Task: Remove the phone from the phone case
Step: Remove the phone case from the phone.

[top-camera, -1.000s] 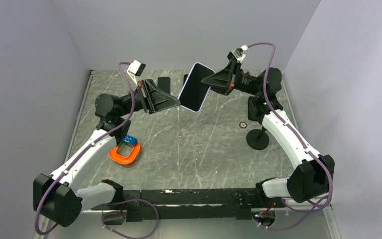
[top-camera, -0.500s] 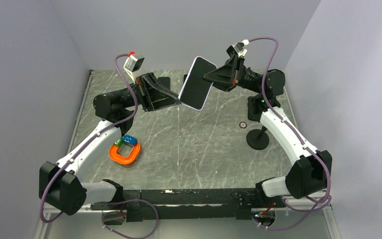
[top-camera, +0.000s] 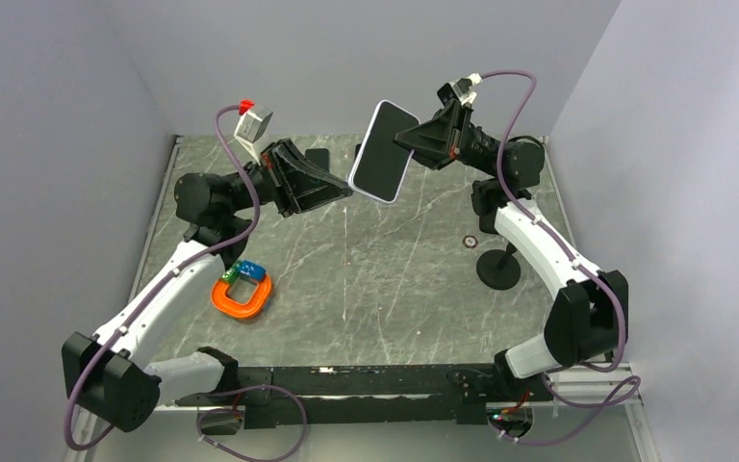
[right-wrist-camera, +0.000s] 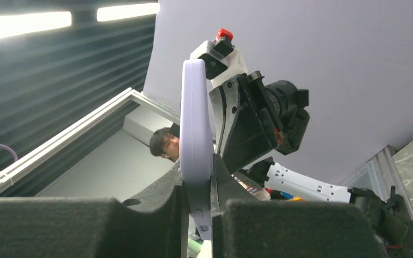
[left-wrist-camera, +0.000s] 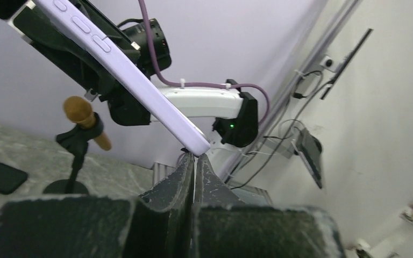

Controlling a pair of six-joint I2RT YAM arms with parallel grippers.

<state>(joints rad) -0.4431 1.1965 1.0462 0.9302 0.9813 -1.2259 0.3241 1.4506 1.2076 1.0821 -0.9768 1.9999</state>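
Note:
The phone (top-camera: 383, 154), dark screen toward the camera, sits in its lilac phone case (left-wrist-camera: 134, 80) and is held tilted in the air above the far middle of the table. My right gripper (top-camera: 408, 141) is shut on the cased phone's upper right side; in the right wrist view the case's rounded edge (right-wrist-camera: 195, 123) stands between the right gripper's (right-wrist-camera: 196, 174) pads. My left gripper (top-camera: 348, 192) comes in from the left with its jaws shut. Its tips (left-wrist-camera: 194, 157) touch the case's lower corner. Whether they pinch the case's lip I cannot tell.
An orange ring with a blue piece (top-camera: 242, 294) lies at the left. A black stand (top-camera: 498, 266) with a brown knob (left-wrist-camera: 80, 114) stands at the right, a small ring (top-camera: 469, 242) near it. A flat black slab (top-camera: 318, 161) lies at the back.
The left gripper's jaws have closed fully and its wrist has risen toward the case's lower corner. The right gripper has lifted the cased phone slightly and turned it more upright.

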